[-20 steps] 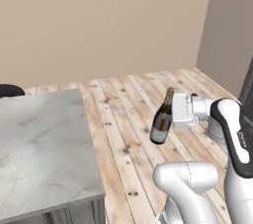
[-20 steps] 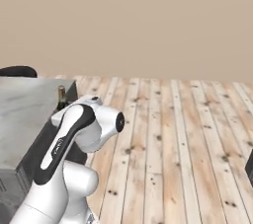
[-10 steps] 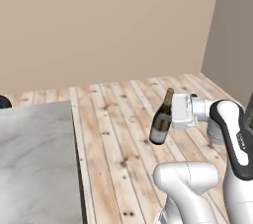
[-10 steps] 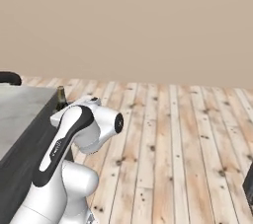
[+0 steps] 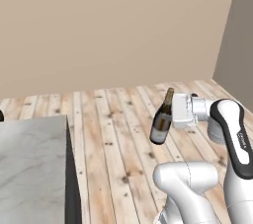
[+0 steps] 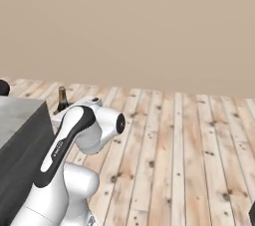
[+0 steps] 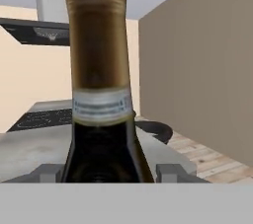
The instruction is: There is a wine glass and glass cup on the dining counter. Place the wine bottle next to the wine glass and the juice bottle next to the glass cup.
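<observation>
wine bottle (image 5: 161,125): glossy dark glass, gold foil | floor (image 5: 118,134): matt wood

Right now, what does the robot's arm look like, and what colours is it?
The arm is made of chunky, rounded white shells, smooth and glossy, with a dark band running along one link and light grey rings at the joints. Tiny pale lettering sits on that dark band. A boxy white wrist block leads to the gripper, whose small grey fingertips are square-edged. No loose cables show.

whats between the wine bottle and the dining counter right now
Bare wooden floor. In the left base view the wine bottle, tilted in the gripper, hangs over planks, apart from the dining counter.
</observation>
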Available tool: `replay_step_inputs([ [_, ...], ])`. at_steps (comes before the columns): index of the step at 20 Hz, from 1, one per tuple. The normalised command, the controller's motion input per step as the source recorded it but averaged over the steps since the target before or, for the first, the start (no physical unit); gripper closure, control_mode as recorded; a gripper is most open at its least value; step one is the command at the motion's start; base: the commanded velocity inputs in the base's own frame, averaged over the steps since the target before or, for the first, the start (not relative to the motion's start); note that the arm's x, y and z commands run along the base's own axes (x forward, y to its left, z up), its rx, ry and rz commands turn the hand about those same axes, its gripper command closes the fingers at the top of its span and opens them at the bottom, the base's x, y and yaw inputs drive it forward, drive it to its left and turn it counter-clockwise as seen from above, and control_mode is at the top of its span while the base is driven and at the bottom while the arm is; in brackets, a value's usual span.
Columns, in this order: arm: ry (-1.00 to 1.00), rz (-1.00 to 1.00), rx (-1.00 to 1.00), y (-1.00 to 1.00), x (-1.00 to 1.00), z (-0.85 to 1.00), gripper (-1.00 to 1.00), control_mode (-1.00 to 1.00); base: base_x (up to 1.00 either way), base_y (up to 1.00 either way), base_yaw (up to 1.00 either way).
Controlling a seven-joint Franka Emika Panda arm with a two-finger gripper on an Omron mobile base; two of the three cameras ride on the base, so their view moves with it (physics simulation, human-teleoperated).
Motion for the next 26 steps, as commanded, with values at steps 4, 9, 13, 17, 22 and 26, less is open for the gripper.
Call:
replay_step_inputs([
  [4, 0.00, 0.00, 0.00, 0.00, 0.00, 0.00, 1.00, 1.00, 0.68, -0.36, 0.14],
  [9, 0.00, 0.00, 0.00, 0.00, 0.00, 0.00, 1.00, 1.00, 0.69, -0.35, 0.14],
  [13, 0.00, 0.00, 0.00, 0.00, 0.00, 0.00, 1.00, 1.00, 0.70, -0.35, 0.14],
  [17, 0.00, 0.00, 0.00, 0.00, 0.00, 0.00, 1.00, 1.00, 0.73, -0.32, 0.15],
  [22, 0.00, 0.00, 0.00, 0.00, 0.00, 0.00, 1.00, 1.00, 0.73, -0.29, 0.17],
  [26, 0.00, 0.00, 0.00, 0.00, 0.00, 0.00, 1.00, 1.00, 0.74, -0.27, 0.19],
])
